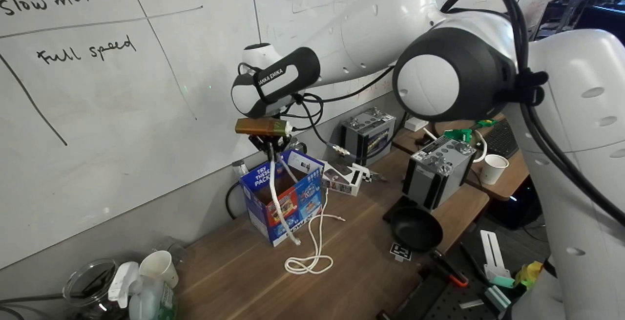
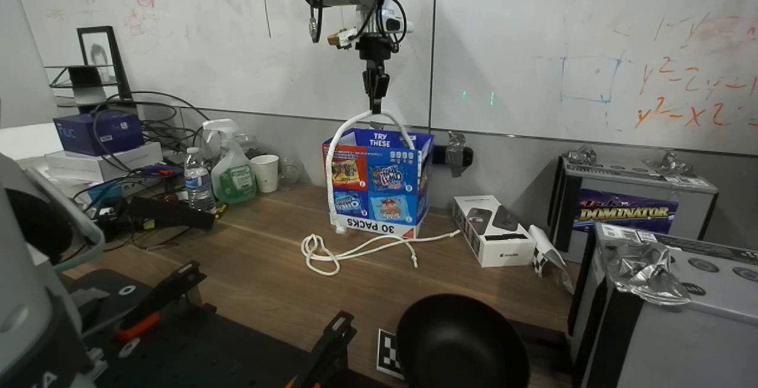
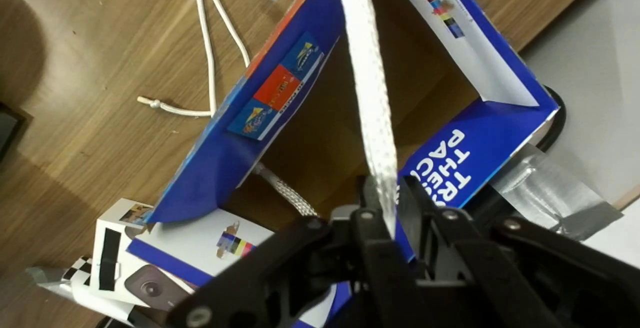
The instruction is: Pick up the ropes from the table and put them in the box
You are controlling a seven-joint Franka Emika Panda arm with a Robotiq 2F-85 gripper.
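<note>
Black fingers stood closest in the wrist view, clenched on a thick rope partway along its length. Below them stood the box, its mouth more or less under the grip. Key relation: the thick rope bent over at the fingers and hung as two legs. One ran down into the box, its end hidden; the other arched away from the fingers and dropped outside one printed wall, its tip near the foot of that wall in both exterior views. Whether that tip touched the tabletop could not be told. Judgement: the outer leg needed to come up and inward over the rim before any release; let go as it hung, the rope would likely straddle the wall. Looks: white, visibly braided, probably a bit stiff given its arch, frayed at the outer tip. Second piece, a thin rope: cream-white, smooth, loosely looped on the tabletop, lower than the fingers and outside the box, knotted near one end; likely the next pick.
</note>
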